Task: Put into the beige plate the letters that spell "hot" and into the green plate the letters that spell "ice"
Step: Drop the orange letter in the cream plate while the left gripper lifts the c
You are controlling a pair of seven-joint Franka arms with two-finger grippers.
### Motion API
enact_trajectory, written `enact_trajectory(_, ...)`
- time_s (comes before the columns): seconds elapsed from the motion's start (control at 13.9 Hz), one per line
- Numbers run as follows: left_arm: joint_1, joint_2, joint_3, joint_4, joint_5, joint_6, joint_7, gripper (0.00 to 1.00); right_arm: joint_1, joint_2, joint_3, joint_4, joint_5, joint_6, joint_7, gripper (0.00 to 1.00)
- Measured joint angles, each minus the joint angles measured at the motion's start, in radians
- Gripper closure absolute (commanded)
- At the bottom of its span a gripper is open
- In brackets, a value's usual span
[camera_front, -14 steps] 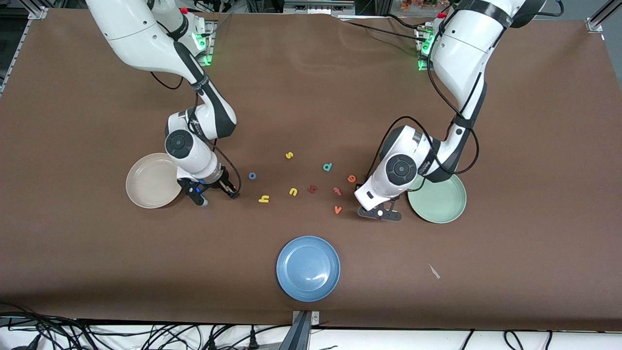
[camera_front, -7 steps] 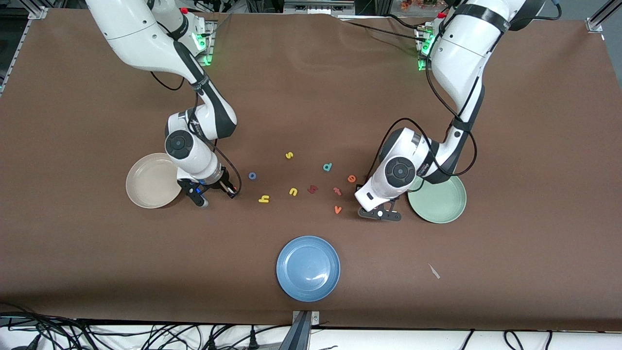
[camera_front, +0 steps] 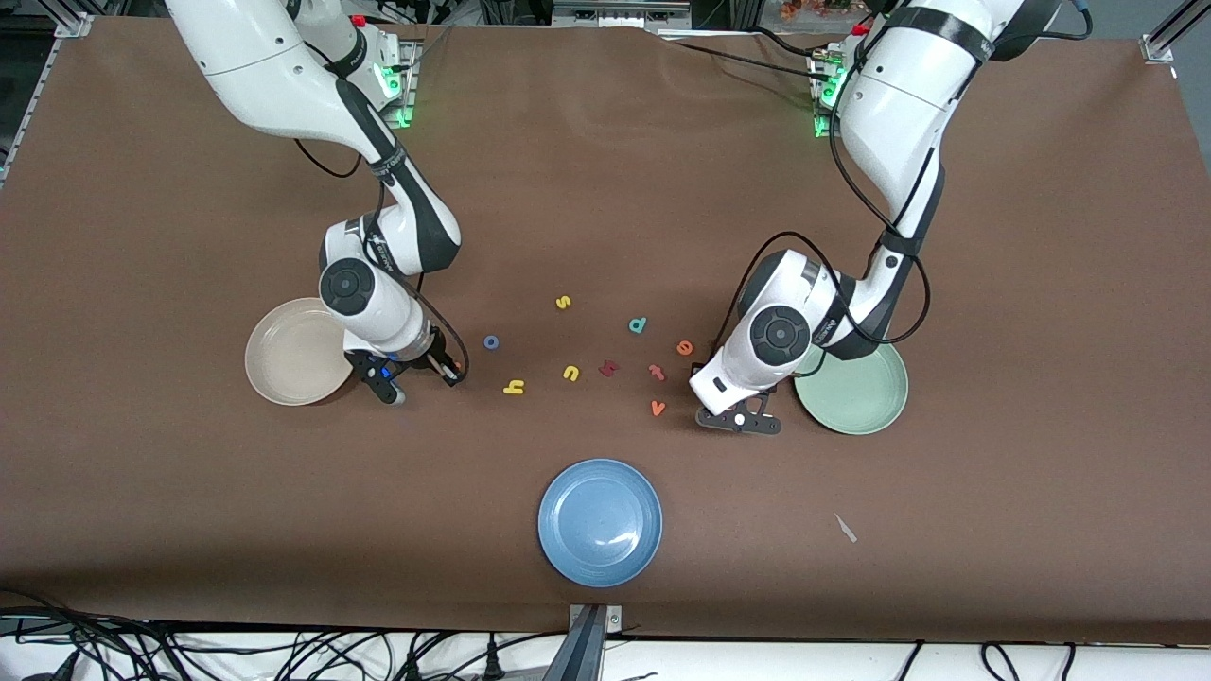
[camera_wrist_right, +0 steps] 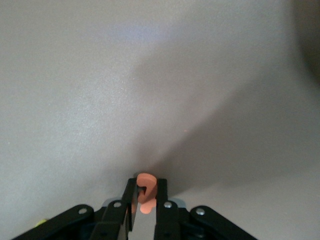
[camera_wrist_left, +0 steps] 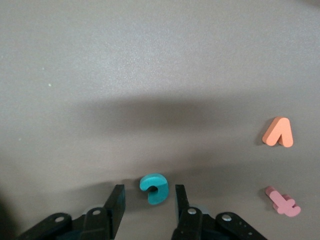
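The orange t point(camera_wrist_right: 145, 192) is pinched between the right gripper point(camera_front: 452, 372)'s fingers, down at the table just beside the beige plate point(camera_front: 293, 364) on its side toward the blue o point(camera_front: 491, 342). The plate's bowl looks bare, so this seems to be the first "hot" letter picked; the next move calls for a lift and a short carry over the rim before letting go.

The left gripper point(camera_wrist_left: 147, 205) stands low beside the green plate point(camera_front: 856, 390), on its side toward the letters, jaws apart with the teal c point(camera_wrist_left: 155, 188) lying between them, not yet squeezed. Closing squarely on it comes next.

The yellow h point(camera_front: 513, 386), orange e point(camera_front: 684, 347) and dark red letter point(camera_front: 608, 368) lie loose between the two plates.

Only the wrist views show what sits between each pair of fingers; the front view hides the c under the left arm but gives both plates and the scattered letters.
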Motion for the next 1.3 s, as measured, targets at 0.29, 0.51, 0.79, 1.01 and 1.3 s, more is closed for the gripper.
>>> enact_trajectory(0.29,0.0,0.017,0.0,0.0,0.0,0.027,0.0,0.58,-0.006,-0.039,-0.066,0.098,0.0,-0.256,-0.268,1.0)
enact_trajectory(0.51,0.0,0.017,0.001,0.001,0.0,0.032,0.0,0.79,-0.014,-0.1,-0.159,0.062,0.0,-0.313,-0.536,1.0)
enact_trajectory(0.79,0.0,0.017,0.002,0.004,0.0,0.036,0.0,0.96,-0.021,-0.165,-0.276,-0.049,0.001,-0.295,-0.812,1.0)
enact_trajectory(1.01,0.004,0.014,0.006,0.011,0.0,0.034,0.0,0.96,-0.023,-0.18,-0.319,-0.146,0.003,-0.168,-0.951,0.37)
enact_trajectory(1.3,0.028,-0.026,0.012,0.029,0.0,-0.086,0.004,0.96,-0.019,-0.182,-0.321,-0.198,0.016,-0.091,-0.991,0.0)
